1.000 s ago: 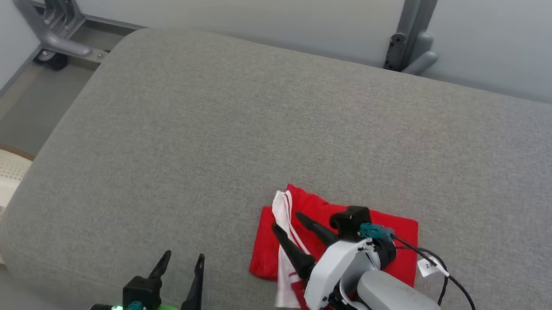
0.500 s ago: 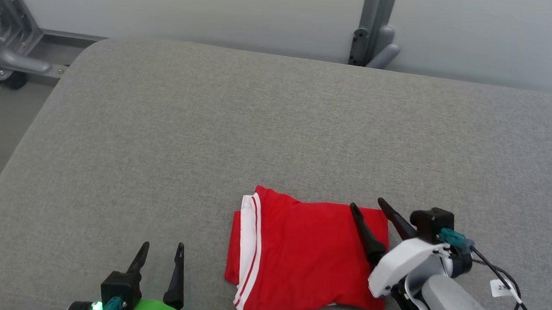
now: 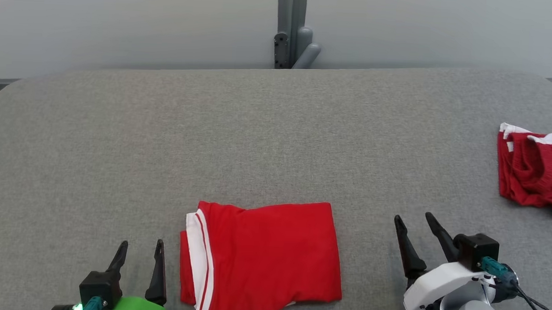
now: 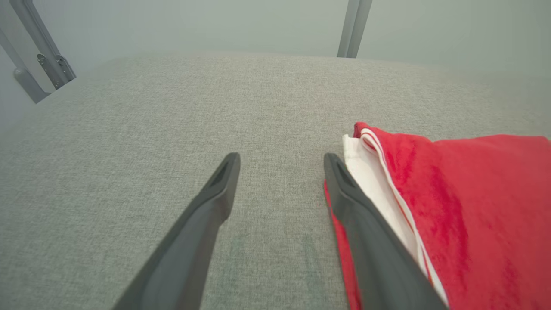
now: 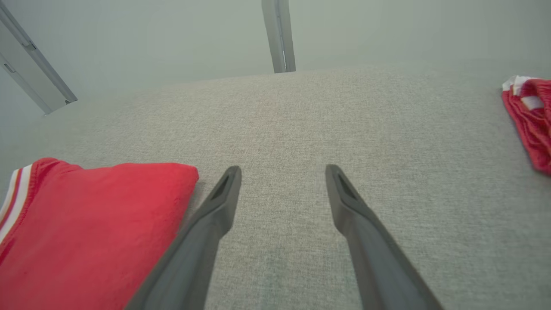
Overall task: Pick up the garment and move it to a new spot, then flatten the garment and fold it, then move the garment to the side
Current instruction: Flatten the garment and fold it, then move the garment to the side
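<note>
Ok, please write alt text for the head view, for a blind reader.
A folded red garment lies on a grey cushion, between the open left gripper and open right gripper; a crumpled red garment lies far right.

Head view looks steeply down over the grey cushion (image 3: 277, 136). Both wrist views skim low along it, sharing the folded red garment (image 3: 262, 257) between them.
</note>
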Controlling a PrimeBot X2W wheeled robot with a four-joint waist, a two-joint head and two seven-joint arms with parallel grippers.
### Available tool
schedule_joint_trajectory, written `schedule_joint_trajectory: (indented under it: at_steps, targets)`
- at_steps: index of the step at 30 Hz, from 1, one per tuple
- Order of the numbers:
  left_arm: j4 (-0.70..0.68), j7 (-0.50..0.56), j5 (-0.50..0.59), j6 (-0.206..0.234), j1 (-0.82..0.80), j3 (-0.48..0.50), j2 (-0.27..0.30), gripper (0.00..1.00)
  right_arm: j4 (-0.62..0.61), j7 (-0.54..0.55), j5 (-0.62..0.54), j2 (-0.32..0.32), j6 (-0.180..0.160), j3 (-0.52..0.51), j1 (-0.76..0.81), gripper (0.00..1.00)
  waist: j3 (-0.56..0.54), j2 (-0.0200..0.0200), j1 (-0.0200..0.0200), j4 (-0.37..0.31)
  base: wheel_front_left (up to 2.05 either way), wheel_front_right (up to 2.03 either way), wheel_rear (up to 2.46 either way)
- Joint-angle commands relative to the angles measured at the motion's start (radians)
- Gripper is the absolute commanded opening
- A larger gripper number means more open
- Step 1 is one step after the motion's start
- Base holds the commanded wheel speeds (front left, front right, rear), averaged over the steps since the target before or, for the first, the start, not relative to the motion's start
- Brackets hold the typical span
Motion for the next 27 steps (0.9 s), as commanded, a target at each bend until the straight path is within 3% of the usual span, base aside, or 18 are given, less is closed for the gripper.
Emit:
schedule_joint_trajectory:
  at_steps: [1,16,22,27]
  targets:
    - [-0.001,0.001,0.004,0.002,0.001,0.006,0.003,1.00,-0.012,-0.002,-0.009,0.004,0.000,-0.007,0.009,1.00,-0.009,-0.0001,0.0000,-0.040,0.00,0.00,0.00]
    - [-0.030,0.001,0.006,-0.011,0.027,0.080,0.004,1.00,-0.116,-0.003,-0.054,0.045,0.000,-0.081,0.039,1.00,-0.043,-0.0001,0.0000,-0.061,0.00,0.00,0.00]
    - [-0.032,0.001,-0.001,-0.015,0.024,0.067,0.004,1.00,-0.104,-0.003,-0.056,0.052,0.000,-0.052,0.038,1.00,-0.032,-0.0001,0.0000,-0.044,0.00,0.00,0.00]
    - [-0.026,0.001,-0.018,-0.011,-0.014,0.014,0.004,1.00,-0.050,-0.003,-0.018,0.053,0.000,0.040,-0.009,1.00,0.041,-0.0001,0.0000,0.000,0.00,0.00,0.00]
